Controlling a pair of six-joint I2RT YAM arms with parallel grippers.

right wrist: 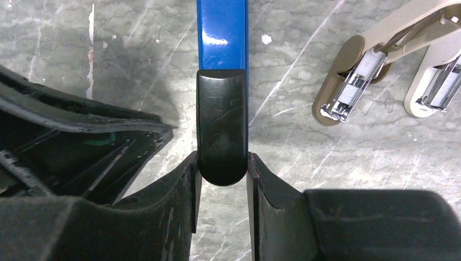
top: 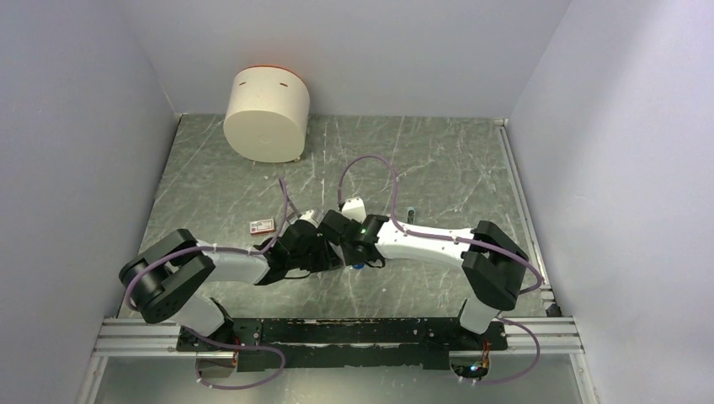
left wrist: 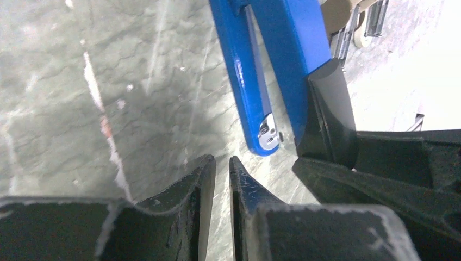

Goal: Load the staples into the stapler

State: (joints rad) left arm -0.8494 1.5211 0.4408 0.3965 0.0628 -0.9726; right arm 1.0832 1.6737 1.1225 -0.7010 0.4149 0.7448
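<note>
Two claws crowd middle of grey marbled counter. Right claw pinched tight on black end of slim bright-blue stapler with black top arm; resting on counter or just above, cannot tell. Left claw almost closed, nothing in it, tips just beside stapler's silver-riveted end. Stapler seems splayed open. Off to left, tiny flat red staple box with white label, apart from both claws. My read: early stage; nothing from box fetched yet, loading and closing left.

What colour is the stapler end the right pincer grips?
Black, on the slim blue stapler; right wrist view shows it best.
</note>
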